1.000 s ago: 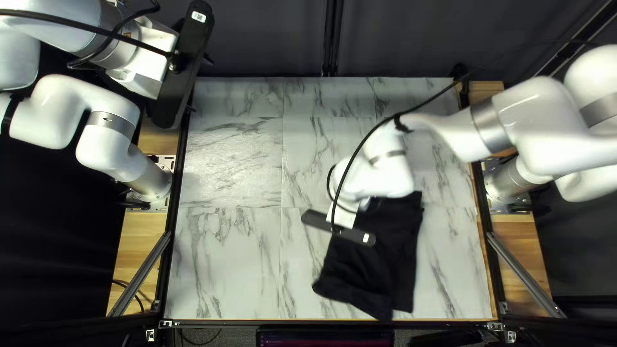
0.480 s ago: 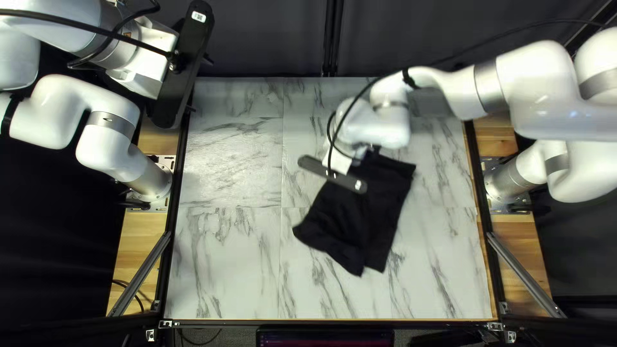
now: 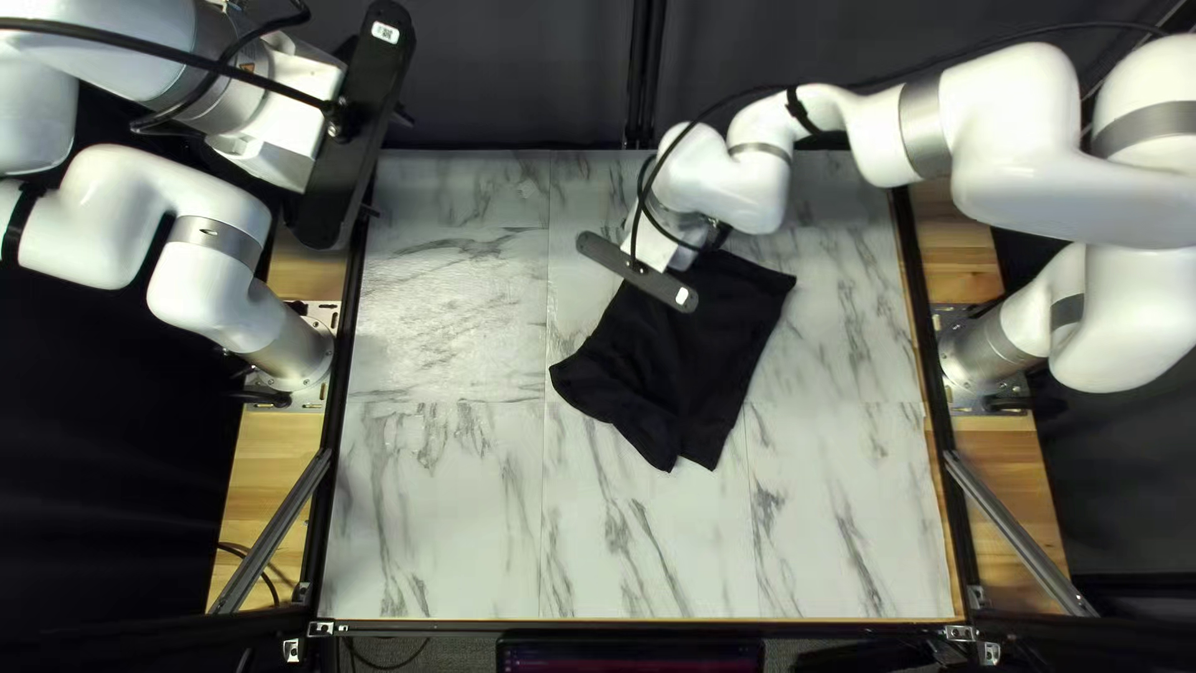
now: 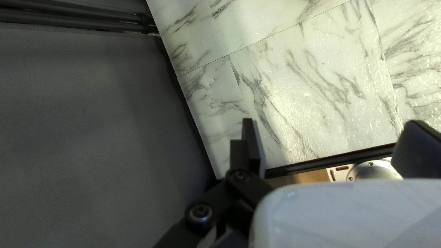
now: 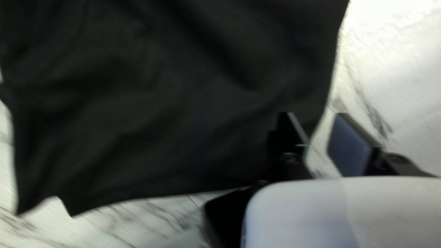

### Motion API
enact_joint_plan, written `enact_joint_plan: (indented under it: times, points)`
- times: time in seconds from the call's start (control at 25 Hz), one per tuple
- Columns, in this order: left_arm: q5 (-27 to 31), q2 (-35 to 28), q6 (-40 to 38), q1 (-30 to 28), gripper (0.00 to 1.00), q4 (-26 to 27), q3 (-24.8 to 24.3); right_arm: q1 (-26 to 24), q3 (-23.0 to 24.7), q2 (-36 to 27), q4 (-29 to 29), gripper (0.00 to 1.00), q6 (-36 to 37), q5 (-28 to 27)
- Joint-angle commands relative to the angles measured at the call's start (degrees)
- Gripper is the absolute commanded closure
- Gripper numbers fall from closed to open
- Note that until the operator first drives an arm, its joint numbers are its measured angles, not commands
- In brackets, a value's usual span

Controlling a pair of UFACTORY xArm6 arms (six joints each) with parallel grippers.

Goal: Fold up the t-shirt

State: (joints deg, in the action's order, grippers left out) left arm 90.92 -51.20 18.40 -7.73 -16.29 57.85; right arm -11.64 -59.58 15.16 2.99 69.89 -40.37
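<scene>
A black t-shirt (image 3: pixel 679 368) lies folded over and slightly creased on the table, turned at an angle around the middle of the top left view. My right gripper (image 3: pixel 637 272) is over its far part, fingertips hidden there. In the right wrist view, the t-shirt (image 5: pixel 183 101) spreads ahead of and beside my right gripper (image 5: pixel 315 117); its edge runs close to one finger, while marble shows in the gap between the parted fingers. Raised at the table's far left corner is my left gripper (image 3: pixel 359 125). The left wrist view has the left gripper (image 4: pixel 332 124) wide open, holding nothing.
The marble-patterned table (image 3: pixel 436 499) has dark frame rails along its sides. My right arm (image 3: pixel 1009 187) reaches across the table's far right part, its cable (image 3: pixel 679 156) looping over it. A dark curtain (image 3: pixel 511 75) hangs behind the far edge.
My right gripper and the t-shirt have both moved from the near edge toward the far edge and slightly left; the shirt has turned a little. My left arm has stayed still.
</scene>
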Motion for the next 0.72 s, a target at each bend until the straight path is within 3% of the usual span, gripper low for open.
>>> enact_joint_plan:
  times: [0.04,0.2,0.44,0.72]
  points:
    - [0.00,0.00,0.00,0.00,0.00,0.00,0.00,6.33,6.99,-7.79,2.34,0.00,-11.09,0.40]
    - [0.00,0.00,0.00,0.00,0.00,0.00,0.00,15.40,10.28,-12.63,5.97,0.00,-26.27,-0.53]
    - [0.00,0.00,0.00,0.00,0.00,0.00,0.00,26.49,8.05,-9.20,10.71,0.00,-48.53,-0.09]
    - [0.00,0.00,0.00,0.00,0.00,0.00,0.00,26.49,8.05,-9.20,10.71,0.00,-48.53,-0.09]
